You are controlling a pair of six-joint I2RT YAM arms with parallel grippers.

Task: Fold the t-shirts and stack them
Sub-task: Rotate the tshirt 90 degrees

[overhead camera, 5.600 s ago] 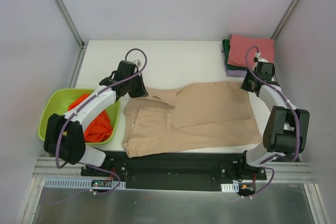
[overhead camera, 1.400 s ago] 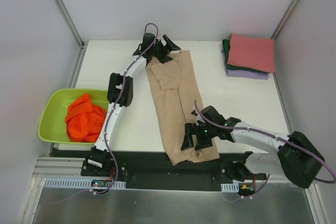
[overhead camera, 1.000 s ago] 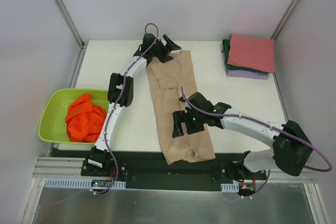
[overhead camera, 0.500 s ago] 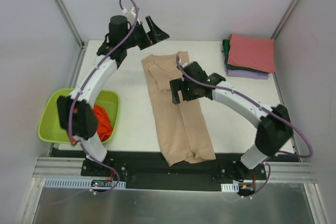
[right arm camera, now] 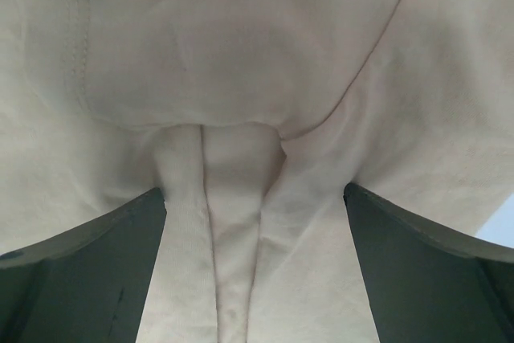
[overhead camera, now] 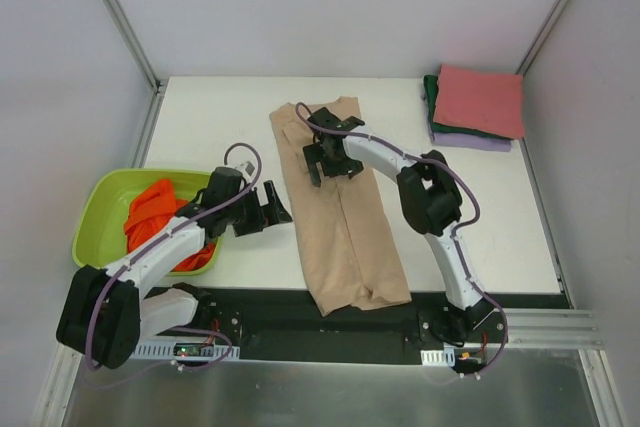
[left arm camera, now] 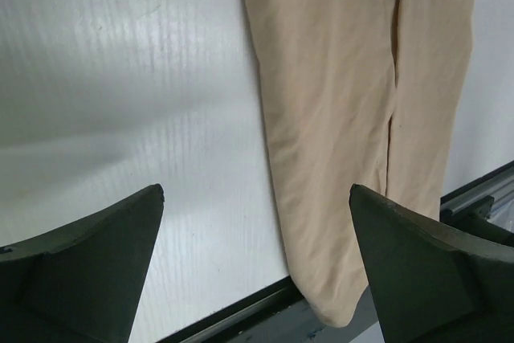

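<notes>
Inside lime basin, L side: 1 crumpled orange t-shirt.

Lab test cell — white table, plain panel walls.

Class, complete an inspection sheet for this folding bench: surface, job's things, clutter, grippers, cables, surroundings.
Surface: white table.
Job's things: beige trousers laid out lengthwise, near end overhanging the table edge; orange t-shirt bunched in the lime-green basin; folded stack at far right, pinkish-red on top.
Clutter: nothing seen.
Grippers: left gripper open over bare table; right gripper open over the beige trousers.
Cables: purple cable looping along each arm.
Surroundings: white walls, metal frame post.
</notes>
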